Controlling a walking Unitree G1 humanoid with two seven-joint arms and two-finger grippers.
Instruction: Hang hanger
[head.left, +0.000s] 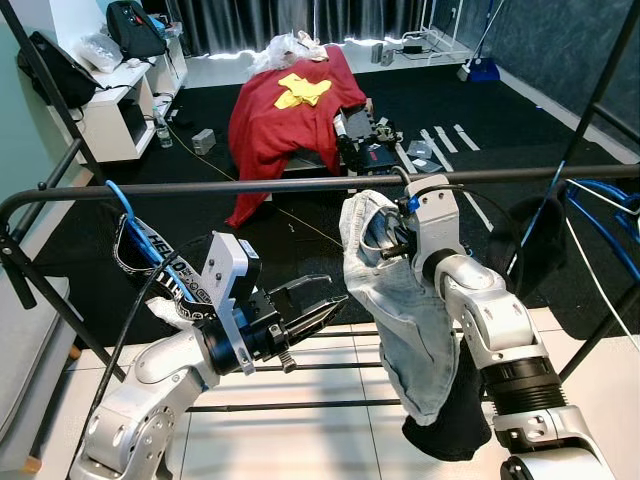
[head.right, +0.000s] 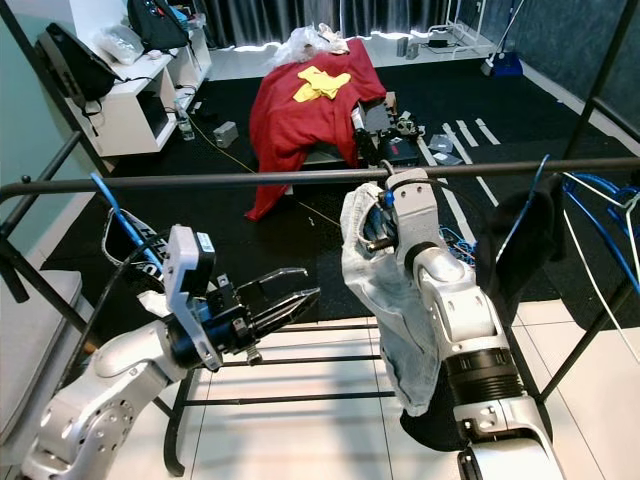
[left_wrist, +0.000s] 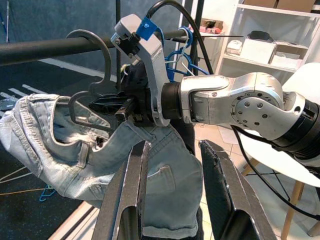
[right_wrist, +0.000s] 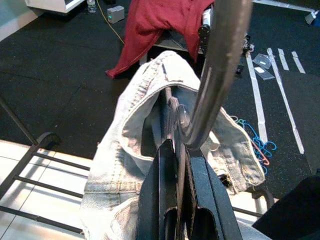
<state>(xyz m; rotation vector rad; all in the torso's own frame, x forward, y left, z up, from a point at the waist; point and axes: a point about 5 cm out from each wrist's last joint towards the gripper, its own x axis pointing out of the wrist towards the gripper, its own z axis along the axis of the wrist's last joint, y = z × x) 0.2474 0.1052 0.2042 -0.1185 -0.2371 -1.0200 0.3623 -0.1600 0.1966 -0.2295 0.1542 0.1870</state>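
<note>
Two grippers: right gripper clamps hanger w/ jeans at rail; left gripper spread (open floor below).

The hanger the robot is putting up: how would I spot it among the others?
Find the black rail crossing the view. At its middle, the right gripper pinches a dark hanger whose hook is over the rail. Unlike the bare blue hangers further right, it carries pale denim shorts.
</note>
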